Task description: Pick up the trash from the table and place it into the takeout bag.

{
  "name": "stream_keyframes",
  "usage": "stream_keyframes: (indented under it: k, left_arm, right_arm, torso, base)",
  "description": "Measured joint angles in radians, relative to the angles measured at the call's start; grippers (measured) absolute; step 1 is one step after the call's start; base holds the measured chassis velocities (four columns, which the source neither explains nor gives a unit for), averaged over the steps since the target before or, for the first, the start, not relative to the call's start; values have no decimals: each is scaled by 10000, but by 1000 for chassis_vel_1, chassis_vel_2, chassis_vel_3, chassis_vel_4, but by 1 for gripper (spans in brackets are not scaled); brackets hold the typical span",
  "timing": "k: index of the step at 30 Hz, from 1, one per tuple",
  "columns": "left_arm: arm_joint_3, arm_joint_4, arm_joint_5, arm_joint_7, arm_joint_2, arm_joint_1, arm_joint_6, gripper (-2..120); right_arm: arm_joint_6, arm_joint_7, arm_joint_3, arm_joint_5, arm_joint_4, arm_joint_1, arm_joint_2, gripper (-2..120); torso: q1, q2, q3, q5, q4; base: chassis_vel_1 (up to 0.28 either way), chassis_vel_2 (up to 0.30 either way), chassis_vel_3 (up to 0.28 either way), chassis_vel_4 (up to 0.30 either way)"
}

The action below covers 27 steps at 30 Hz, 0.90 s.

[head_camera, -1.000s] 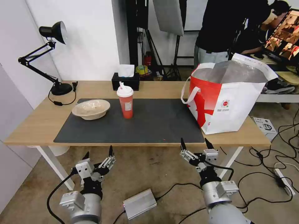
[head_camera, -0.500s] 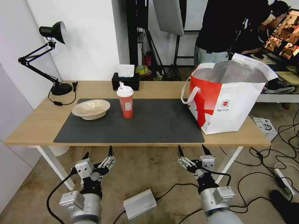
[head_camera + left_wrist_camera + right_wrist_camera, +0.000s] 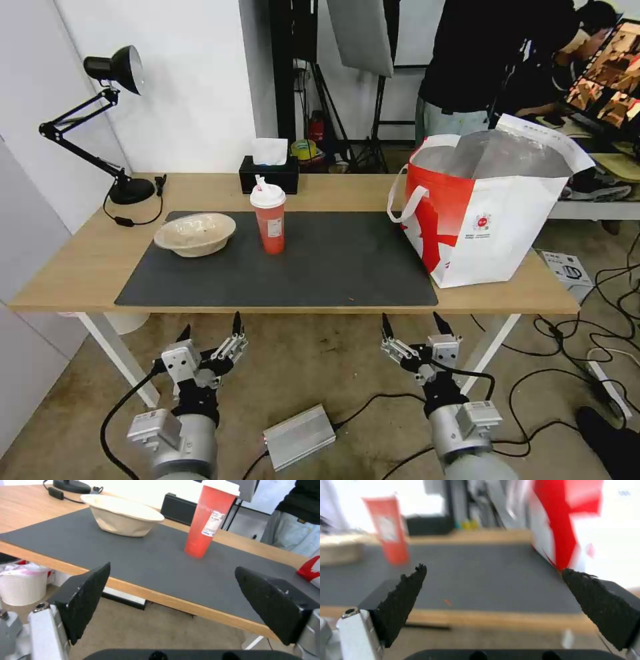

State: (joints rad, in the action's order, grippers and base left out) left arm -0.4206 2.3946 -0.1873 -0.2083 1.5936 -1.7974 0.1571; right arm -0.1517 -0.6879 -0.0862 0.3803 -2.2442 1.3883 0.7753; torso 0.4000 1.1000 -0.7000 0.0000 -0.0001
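Note:
A shallow beige bowl [image 3: 195, 233] [image 3: 122, 518] lies on the dark mat [image 3: 280, 267] at the left of the table [image 3: 87, 267]. Just right of it stands a red drink cup [image 3: 269, 219] [image 3: 209, 520] [image 3: 388, 528] with a white lid. The red-and-white takeout bag [image 3: 487, 213] [image 3: 566, 522] stands open at the table's right end. Below the front edge, over the floor, my left gripper [image 3: 210, 329] [image 3: 173, 605] and right gripper [image 3: 410, 322] [image 3: 506, 605] both hang open and hold nothing.
A black desk lamp [image 3: 110, 127] stands at the back left with its cable on the wood. A black tissue box [image 3: 269, 173] sits behind the cup. On the floor lie a silver box [image 3: 299, 437] and cables [image 3: 600, 313]. A white bin [image 3: 21, 586] stands under the table.
My right gripper has drawn a little left and back, away from the table's front edge. The left arm and the table's things have stayed put.

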Motion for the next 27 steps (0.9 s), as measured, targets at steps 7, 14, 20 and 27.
stream_keyframes:
  k: [7,14,20,27]
  left_arm:
    - [-23,43,25,77,-1,-43,-53,100]
    - [-58,72,20,76,0,-46,-62,100]
    - [-114,64,11,55,2,-39,-69,100]
    - [-195,62,-7,46,2,-33,-76,100]
  right_arm:
    - [-1025,1807,-63,-243,78,-885,-256,100]
    - [-1315,2896,-295,264,110,-1763,-469,100]
    - [-1381,3924,-756,1009,375,-3079,-557,100]
    - [-1275,4963,-1229,1480,891,-4061,-435,100]
  torso:
    - [0,0,0,0,2]
    - [0,0,0,0,0]
    - [1,-1,-1,0,2]
    - [0,0,-1,0,1]
  base:
    - [0,0,0,0]
    - [0,0,0,0]
    - [0,0,0,0]
    - [0,0,0,0]
